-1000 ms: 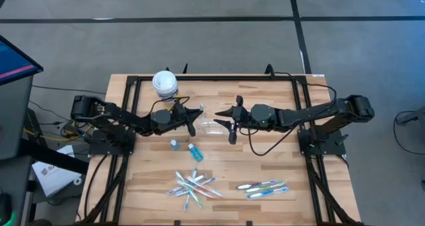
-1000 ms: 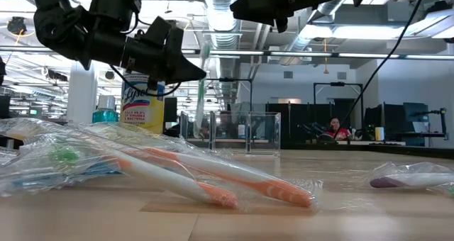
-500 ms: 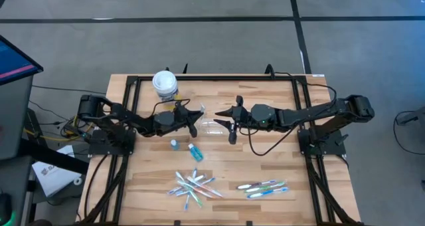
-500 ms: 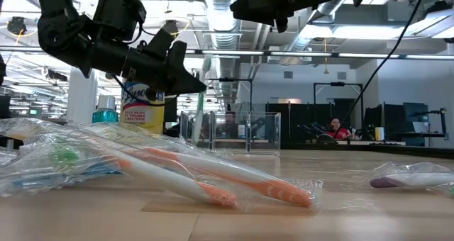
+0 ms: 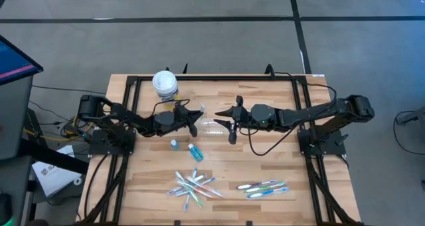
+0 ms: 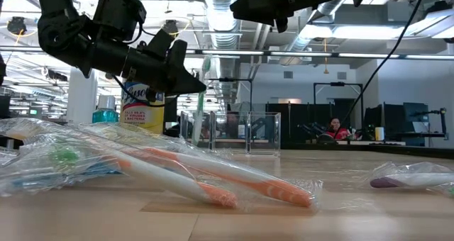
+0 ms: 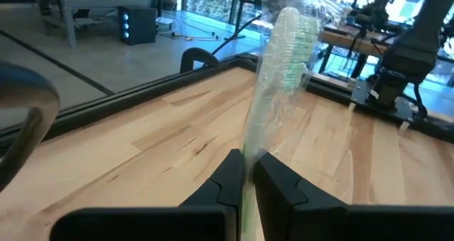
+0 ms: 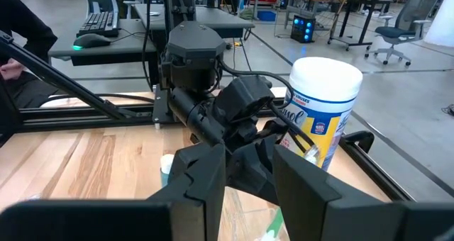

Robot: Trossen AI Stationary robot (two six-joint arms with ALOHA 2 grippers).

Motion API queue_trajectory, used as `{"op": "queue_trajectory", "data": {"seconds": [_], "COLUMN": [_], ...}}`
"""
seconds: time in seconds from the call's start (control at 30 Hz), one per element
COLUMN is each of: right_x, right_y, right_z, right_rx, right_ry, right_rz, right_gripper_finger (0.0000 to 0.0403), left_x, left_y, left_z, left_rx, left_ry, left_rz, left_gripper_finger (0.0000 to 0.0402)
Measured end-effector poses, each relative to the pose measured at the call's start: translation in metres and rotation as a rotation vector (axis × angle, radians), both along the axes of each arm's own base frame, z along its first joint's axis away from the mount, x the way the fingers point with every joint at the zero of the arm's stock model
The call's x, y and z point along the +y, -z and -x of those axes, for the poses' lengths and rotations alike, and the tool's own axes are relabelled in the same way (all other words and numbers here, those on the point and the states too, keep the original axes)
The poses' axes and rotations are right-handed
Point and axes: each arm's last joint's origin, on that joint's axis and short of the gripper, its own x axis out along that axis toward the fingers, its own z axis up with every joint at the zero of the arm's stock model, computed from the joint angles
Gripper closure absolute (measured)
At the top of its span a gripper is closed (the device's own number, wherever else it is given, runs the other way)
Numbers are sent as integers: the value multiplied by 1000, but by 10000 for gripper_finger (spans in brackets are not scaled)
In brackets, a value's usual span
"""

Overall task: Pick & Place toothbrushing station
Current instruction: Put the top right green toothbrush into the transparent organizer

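My left gripper point(image 5: 196, 114) hovers at the left edge of the clear cup point(image 5: 211, 126), shut on a wrapped toothbrush point(image 7: 280, 64) with green bristles. In the low view the toothbrush's lower end point(image 6: 201, 124) shows at the cup's point(image 6: 241, 131) left part; whether it is inside I cannot tell. My right gripper point(image 5: 230, 127) stands open, high over the cup's right side, nothing between its fingers point(image 8: 206, 177). Two small teal bottles are nearer the front. The cup rests on its base. My left gripper pinches the wrapped toothbrush's shaft point(image 7: 248, 145) between its two fingers, partway along its length. The fingers come nearly level from the table's left and lie across the toothbrush. The toothbrush stands about upright, bristle head above the fingers, clear of the table.
A white tub with a yellow label point(image 5: 165, 84) stands behind my left arm. Two heaps of wrapped toothbrushes point(image 5: 192, 185) point(image 5: 264, 187) lie near the front edge, close before the low camera point(image 6: 177, 170). A black frame rims the table point(image 5: 133, 80).
My left gripper has sunk a little toward the cup and rolled slightly, carrying the toothbrush down with it; over the last half second it has barely moved.
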Motion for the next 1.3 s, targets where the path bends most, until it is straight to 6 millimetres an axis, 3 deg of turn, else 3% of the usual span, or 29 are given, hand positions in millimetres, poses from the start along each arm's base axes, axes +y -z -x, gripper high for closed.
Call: {"op": "queue_trajectory", "data": {"seconds": [0.8,1.3], "right_x": [0,0], "right_y": [0,2], "right_z": [0,0], "right_rx": [4,19], "right_ry": [0,1], "right_rz": [0,0], "right_gripper_finger": [295,295], "left_x": [-1,-1], "left_y": [4,6], "left_z": [0,1], "left_rx": [-24,1], "left_ry": [0,1], "left_rz": [110,111], "left_gripper_finger": [384,295]}}
